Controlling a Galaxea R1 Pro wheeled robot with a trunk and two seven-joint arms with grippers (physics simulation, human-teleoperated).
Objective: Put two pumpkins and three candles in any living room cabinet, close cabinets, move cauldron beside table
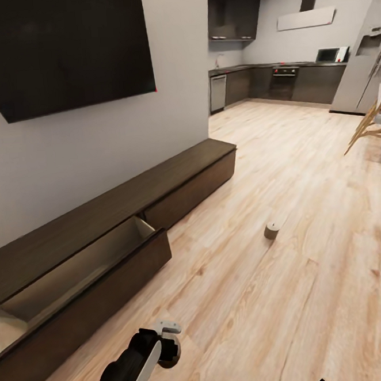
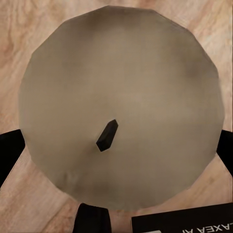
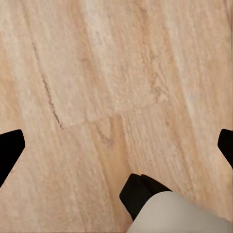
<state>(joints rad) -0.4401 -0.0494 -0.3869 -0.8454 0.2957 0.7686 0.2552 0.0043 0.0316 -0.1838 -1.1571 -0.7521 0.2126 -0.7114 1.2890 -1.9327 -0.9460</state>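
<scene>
Left gripper (image 2: 116,145) spread wide around a tan candle (image 2: 121,104) on the wooden floor (image 1: 281,165), beside the dark cabinet (image 1: 172,180) with its drawer (image 1: 76,270) pulled open. Right gripper (image 3: 116,145) apart over bare floor. Second candle (image 1: 271,230) farther out.

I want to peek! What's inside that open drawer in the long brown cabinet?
The cabinet's open drawer shows only bare pale inside walls. Its front panel hides the bottom, so anything lying low inside can't be seen.
</scene>
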